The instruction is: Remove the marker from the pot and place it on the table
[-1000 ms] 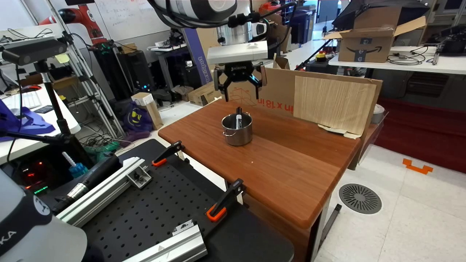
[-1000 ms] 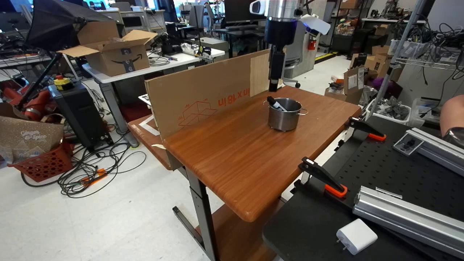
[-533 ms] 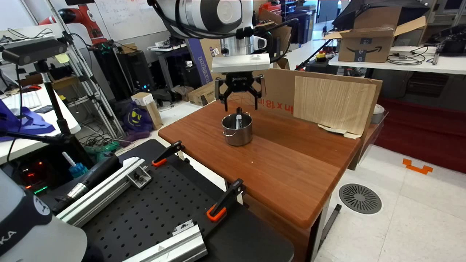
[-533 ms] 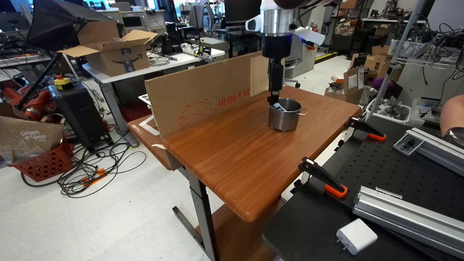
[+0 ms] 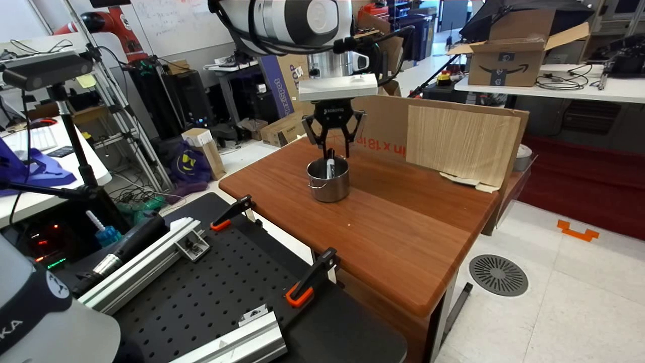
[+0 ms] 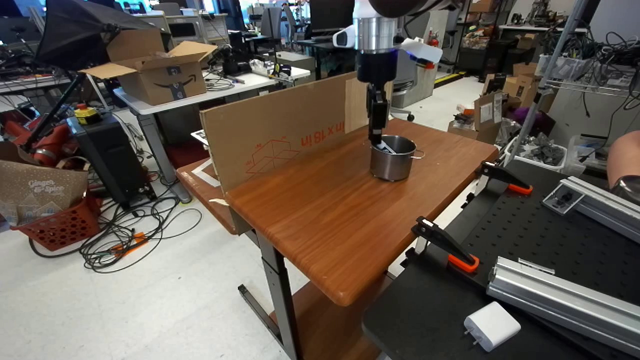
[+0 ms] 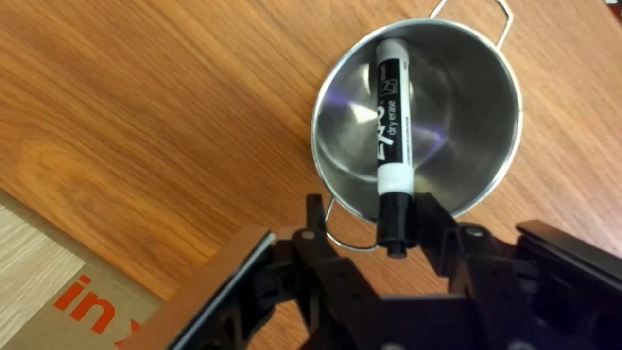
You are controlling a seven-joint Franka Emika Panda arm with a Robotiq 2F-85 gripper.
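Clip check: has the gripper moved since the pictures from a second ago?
Yes, downward: in both exterior views the gripper is lower and nearer the pot, which stands where it stood.

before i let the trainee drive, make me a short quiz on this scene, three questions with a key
1. True or false: the black-and-white dry-erase marker leans in the shiny silver cylindrical metal pot with its black cap poking out.
2. Pick one. The black two-fingered gripper is: A, shut on the marker; B, open; C, hidden from every view.
3. Short answer: what does the pot stand on?

Key: 1. True. 2. B, its jaws stand apart. 3. The reddish-brown wooden table.
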